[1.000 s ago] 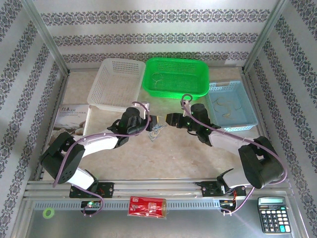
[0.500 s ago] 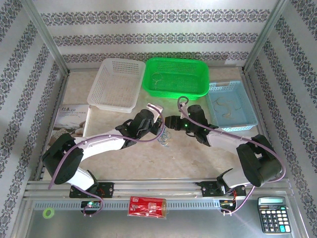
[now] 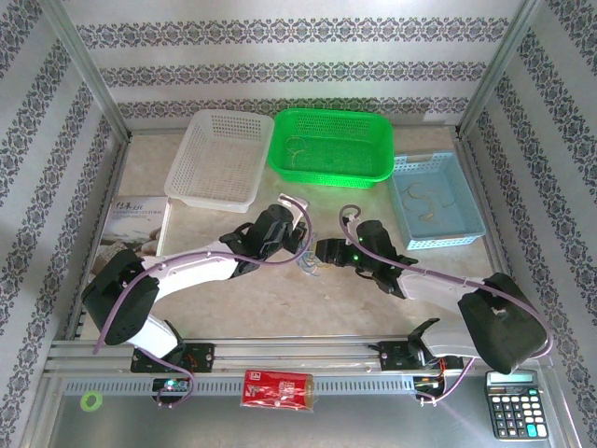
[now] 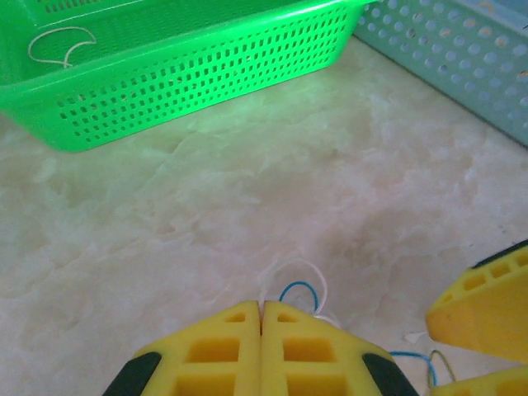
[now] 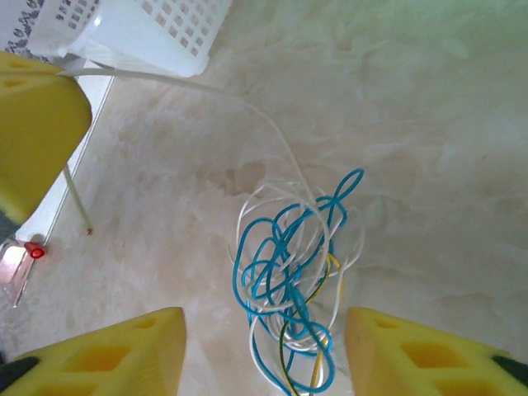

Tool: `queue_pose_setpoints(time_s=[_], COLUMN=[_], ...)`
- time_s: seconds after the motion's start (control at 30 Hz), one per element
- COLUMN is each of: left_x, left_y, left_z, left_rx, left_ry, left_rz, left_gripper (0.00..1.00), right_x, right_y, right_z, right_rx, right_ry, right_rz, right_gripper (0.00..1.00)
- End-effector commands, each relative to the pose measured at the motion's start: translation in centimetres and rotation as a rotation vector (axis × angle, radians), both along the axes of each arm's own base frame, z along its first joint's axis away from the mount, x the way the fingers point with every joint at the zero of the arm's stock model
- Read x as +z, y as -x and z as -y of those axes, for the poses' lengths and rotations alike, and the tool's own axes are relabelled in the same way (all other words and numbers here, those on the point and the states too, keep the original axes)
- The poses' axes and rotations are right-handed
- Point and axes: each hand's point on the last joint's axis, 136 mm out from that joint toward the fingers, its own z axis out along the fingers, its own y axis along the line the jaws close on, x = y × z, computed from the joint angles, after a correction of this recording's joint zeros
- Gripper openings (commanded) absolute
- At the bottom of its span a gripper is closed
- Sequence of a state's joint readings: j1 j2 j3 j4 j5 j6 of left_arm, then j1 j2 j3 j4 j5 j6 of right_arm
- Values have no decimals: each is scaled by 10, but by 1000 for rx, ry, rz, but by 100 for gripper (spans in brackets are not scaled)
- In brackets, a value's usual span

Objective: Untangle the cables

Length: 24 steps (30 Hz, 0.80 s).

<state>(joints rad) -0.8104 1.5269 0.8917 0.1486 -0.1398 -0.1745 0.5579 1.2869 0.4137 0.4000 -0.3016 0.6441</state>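
The cables (image 5: pixel 289 280) lie as one tangle of thin blue, white, yellow and green wires on the marble tabletop, seen small in the top view (image 3: pixel 308 266). My left gripper (image 4: pixel 261 307) is shut on a white cable of the tangle. That cable runs stretched from its yellow finger (image 5: pixel 37 124) down into the knot. A white and a blue loop (image 4: pixel 299 289) peek out past the shut tips. My right gripper (image 5: pixel 264 322) is open, one finger on each side of the tangle, holding nothing. Both grippers (image 3: pixel 303 233) (image 3: pixel 324 250) meet mid-table.
Three baskets stand at the back: white (image 3: pixel 213 198), green (image 3: pixel 326 177) with a pale wire inside (image 4: pixel 58 45), and light blue (image 3: pixel 443 241) with wires in it. A booklet (image 3: pixel 131 219) lies at the left. A calculator (image 3: pixel 513 403) and a red packet (image 3: pixel 278 387) sit on the front rail.
My left gripper has turned with the white cable, dragging the tangle along. My right arm has drawn back towards the near edge, its gripper now over the tangle.
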Motion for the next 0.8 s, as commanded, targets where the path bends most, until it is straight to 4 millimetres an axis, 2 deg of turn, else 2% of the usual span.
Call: queue_pose_setpoints(time_s=[0.0, 0.2, 0.47, 0.6, 0.77], left_x=[32, 70, 111, 139, 176], left_y=[4, 9, 22, 25, 27], left_z=[13, 25, 38, 36, 34], left_rx=[-26, -60, -133, -133, -137], left_ry=[82, 192, 301, 362, 424], left_rz=[-1, -14, -42, -19, 17], left_gripper=[0, 0, 0, 0, 0], right_x=[10, 10, 5, -12, -32], right_y=[-10, -31, -61, -66, -61], right_z=[5, 2, -5, -2, 5], right_rx=[-37, -65, -117, -147, -172], right_ry=[6, 44, 56, 66, 67], right_rz=[45, 65, 85, 59, 29], right_gripper=[58, 65, 64, 60, 56])
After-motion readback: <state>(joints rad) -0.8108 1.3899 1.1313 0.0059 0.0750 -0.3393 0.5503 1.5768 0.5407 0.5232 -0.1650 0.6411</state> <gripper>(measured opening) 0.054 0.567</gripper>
